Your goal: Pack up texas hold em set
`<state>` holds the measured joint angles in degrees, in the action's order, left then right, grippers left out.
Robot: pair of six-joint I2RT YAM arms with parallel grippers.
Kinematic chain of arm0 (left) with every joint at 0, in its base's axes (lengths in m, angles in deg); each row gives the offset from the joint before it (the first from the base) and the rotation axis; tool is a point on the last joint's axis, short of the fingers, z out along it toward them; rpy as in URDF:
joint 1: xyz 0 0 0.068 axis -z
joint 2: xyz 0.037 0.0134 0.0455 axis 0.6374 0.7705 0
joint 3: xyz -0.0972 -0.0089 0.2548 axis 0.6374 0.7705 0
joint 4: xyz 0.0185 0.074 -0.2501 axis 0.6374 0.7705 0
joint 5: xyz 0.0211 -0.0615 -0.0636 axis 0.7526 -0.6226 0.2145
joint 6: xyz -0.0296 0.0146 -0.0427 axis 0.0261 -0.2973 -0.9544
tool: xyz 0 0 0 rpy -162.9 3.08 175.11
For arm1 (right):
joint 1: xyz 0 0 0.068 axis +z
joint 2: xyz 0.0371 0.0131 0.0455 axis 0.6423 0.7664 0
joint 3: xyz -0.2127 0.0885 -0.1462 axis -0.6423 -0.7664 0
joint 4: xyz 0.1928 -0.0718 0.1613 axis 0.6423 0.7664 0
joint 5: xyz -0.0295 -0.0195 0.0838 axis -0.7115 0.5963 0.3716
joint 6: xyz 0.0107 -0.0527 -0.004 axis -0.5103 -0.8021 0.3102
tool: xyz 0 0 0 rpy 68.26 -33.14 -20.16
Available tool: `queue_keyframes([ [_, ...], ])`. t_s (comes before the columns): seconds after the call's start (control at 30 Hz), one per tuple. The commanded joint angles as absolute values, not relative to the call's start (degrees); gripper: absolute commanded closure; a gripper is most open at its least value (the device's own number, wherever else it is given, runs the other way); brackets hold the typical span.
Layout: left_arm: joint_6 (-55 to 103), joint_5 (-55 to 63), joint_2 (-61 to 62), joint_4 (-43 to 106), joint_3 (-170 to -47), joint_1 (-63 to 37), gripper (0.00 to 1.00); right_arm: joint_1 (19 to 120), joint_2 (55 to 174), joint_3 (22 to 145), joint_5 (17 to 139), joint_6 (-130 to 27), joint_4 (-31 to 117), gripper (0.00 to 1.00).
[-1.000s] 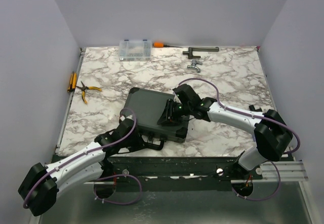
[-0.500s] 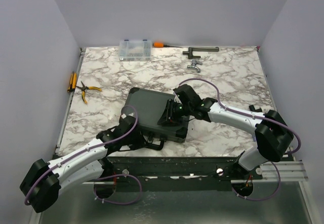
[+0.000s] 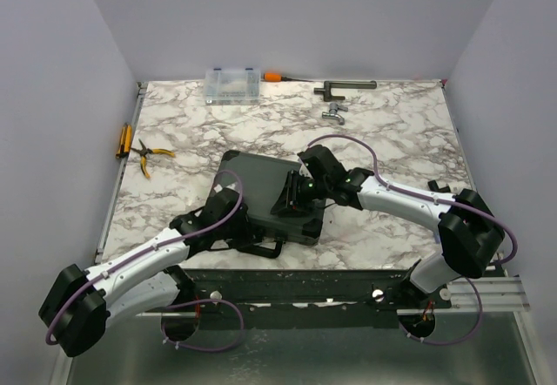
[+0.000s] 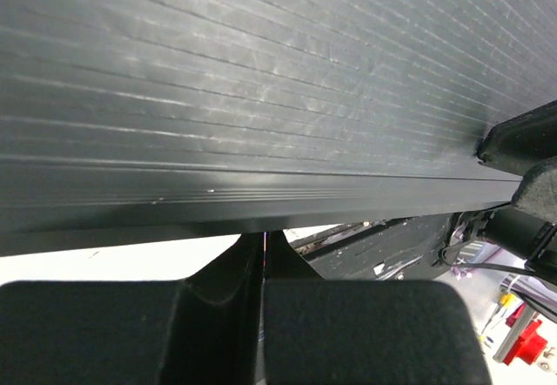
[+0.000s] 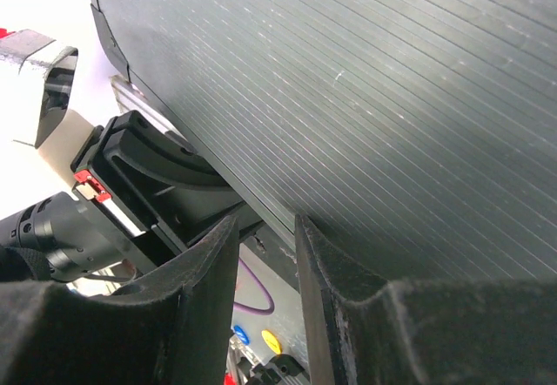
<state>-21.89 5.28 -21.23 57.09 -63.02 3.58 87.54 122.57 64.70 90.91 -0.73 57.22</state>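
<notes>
The black hard case (image 3: 257, 185) lies shut in the middle of the table, its handle (image 3: 265, 247) facing the near edge. Its ribbed lid fills the left wrist view (image 4: 261, 71) and the right wrist view (image 5: 392, 97). My left gripper (image 3: 235, 221) is shut and empty, and its tips (image 4: 263, 246) sit against the case's near left edge. My right gripper (image 3: 291, 198) rests on the lid's right part. Its tips (image 5: 265, 228) stand a narrow gap apart at the lid's edge, with nothing between them. Chips, card decks and tokens are out of view.
A clear organiser box (image 3: 232, 84) and an orange-handled screwdriver (image 3: 273, 77) lie at the back edge. Metal tools (image 3: 344, 86) lie at the back right. Yellow-handled pliers (image 3: 148, 154) and an orange tool (image 3: 123, 139) lie at the left edge.
My left arm has moved forward and right, bringing its gripper up against the case's near left edge. The right arm and the case have stayed put.
</notes>
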Motion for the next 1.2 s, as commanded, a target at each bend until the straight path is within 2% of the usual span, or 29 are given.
queue_keyframes([
  [0.0, -20.12, 5.57, -20.43, 58.07, -64.92, 3.23, 1.00, 87.95, 127.30, 60.47, 84.56, -4.85, 70.85, 0.62],
  [0.77, -15.97, 8.84, -17.95, 62.02, -72.92, 2.77, 1.00, 87.95, 128.02, 60.32, 84.74, -5.10, 70.77, 0.62],
  [1.17, -14.68, 11.51, -21.49, 65.17, -76.63, 2.68, 1.00, 87.95, 128.41, 59.77, 84.82, -5.21, 70.15, 0.62],
])
